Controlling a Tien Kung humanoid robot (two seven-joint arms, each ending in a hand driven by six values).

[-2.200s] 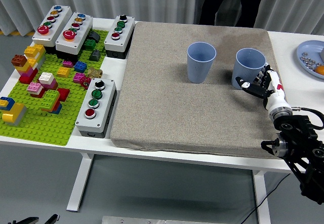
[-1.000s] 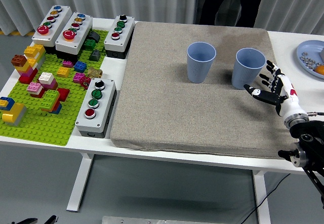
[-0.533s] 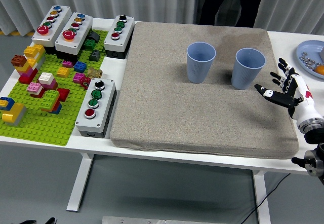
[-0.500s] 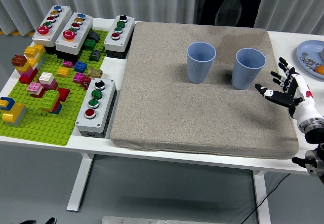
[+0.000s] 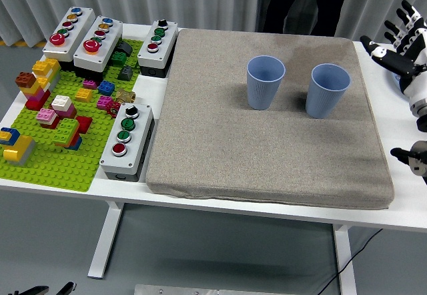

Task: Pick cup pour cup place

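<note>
Standing upright on grey mat [image 5: 267,141], two blue cups [image 5: 265,81], right hand [image 5: 403,45] spread wide, empty, well apart.

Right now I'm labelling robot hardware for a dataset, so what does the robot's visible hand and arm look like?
Only the right hand shows, at the picture's right edge. It has five slim, jointed fingers, black with white segments, a white palm and wrist section, and a small red mark near the fingers. Below it is a black mechanical joint of the arm. The left arm is out of view.
</note>
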